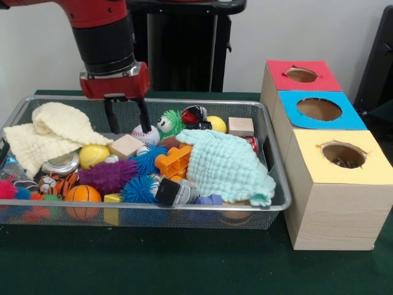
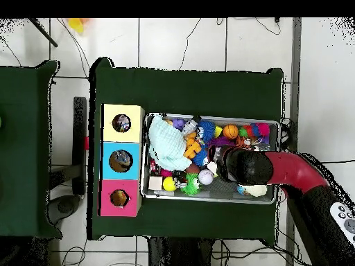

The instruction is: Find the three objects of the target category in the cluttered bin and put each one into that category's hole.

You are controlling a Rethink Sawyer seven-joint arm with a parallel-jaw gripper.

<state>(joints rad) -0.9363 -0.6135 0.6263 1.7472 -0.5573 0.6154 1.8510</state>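
Over the far side of the wire-mesh bin point(image 1: 273, 178) the gripper point(image 1: 127, 120) hung from the red and black arm point(image 1: 101, 31), its two dark fingers spread apart with nothing between them, their tips just above a wooden block point(image 1: 126, 146) and beside a white baseball point(image 1: 147, 134). The block sat turned at an angle, one corner toward the camera across the table; a second wooden block point(image 1: 241, 126) stood squarer near the bin's far rim. A pale green cloth point(image 1: 228, 166) lay draped over the bin's end nearest the boxes, its long axis running from the far rim down to the near rim. A cream cloth point(image 1: 49, 132) covered the opposite end. Between them lay a yellow ball point(image 1: 93, 155), a small basketball point(image 1: 82, 195), purple point(image 1: 109, 175) and blue spiky balls point(image 1: 140, 189), an orange plastic piece point(image 1: 173, 161) and a green fuzzy toy with eyes point(image 1: 169, 122). Beside the bin stood three wooden boxes in a row, each with a round hole: red-topped point(image 1: 302, 75), blue-topped point(image 1: 319, 109) and yellow-topped point(image 1: 344, 155). From overhead, the arm point(image 2: 277, 168) crossed the bin's end away from the boxes.
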